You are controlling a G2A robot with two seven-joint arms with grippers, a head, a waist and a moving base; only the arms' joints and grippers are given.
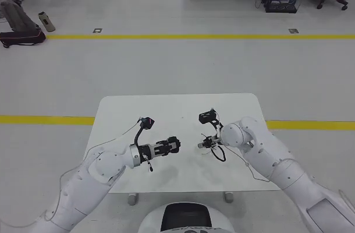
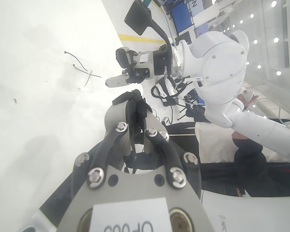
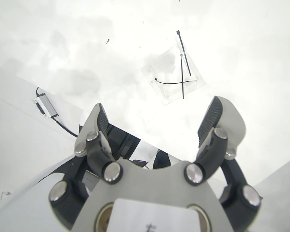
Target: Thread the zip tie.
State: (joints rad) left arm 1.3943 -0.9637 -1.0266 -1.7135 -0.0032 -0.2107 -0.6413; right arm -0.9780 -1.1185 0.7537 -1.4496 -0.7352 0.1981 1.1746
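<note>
Three thin black zip ties (image 3: 183, 73) lie crossed on a clear square patch (image 3: 159, 68) on the white table (image 1: 177, 108). The same ties (image 2: 82, 69) lie just off the tip of my right gripper (image 2: 113, 68). That right gripper (image 3: 159, 112) hovers above the table short of the ties, its ribbed pads (image 3: 209, 114) wide apart and nothing between them. My left gripper (image 2: 133, 98) faces it from a short way off, its dark fingertips pressed together. In the top view the left gripper (image 1: 176, 144) and the right gripper (image 1: 202, 145) point at each other over the table's middle.
A small dark scrap (image 3: 107, 40) lies on the table beyond the ties. The table's far edge (image 1: 177, 95) and corners are bare white surface. Grey floor with yellow lines (image 1: 43, 120) surrounds the table.
</note>
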